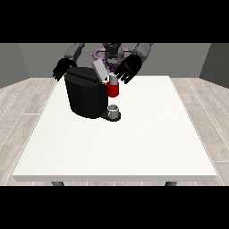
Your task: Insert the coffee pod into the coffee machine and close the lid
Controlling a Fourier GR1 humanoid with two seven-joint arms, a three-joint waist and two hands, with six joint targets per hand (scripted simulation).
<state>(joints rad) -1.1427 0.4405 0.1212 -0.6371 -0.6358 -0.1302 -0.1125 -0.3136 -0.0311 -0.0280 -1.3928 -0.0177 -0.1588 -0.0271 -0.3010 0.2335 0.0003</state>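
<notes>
A black coffee machine [86, 95] stands on the white table [134, 143] at the far left-centre. Its grey lid [100, 69] is raised and tilted back. The machine's red pod holder [113, 90] sits at its front, with a small silver-grey pod top [113, 79] showing above it. A grey cup [114, 110] stands on the machine's base below. The hand at the view's right [129, 68] hovers just right of the lid and pod holder, fingers spread and relaxed. Behind the machine's top left corner, the hand at the view's left [63, 68] hangs with fingers loosely extended.
Most of the table in front of and to the right of the machine is bare white surface. Wooden floor surrounds the table.
</notes>
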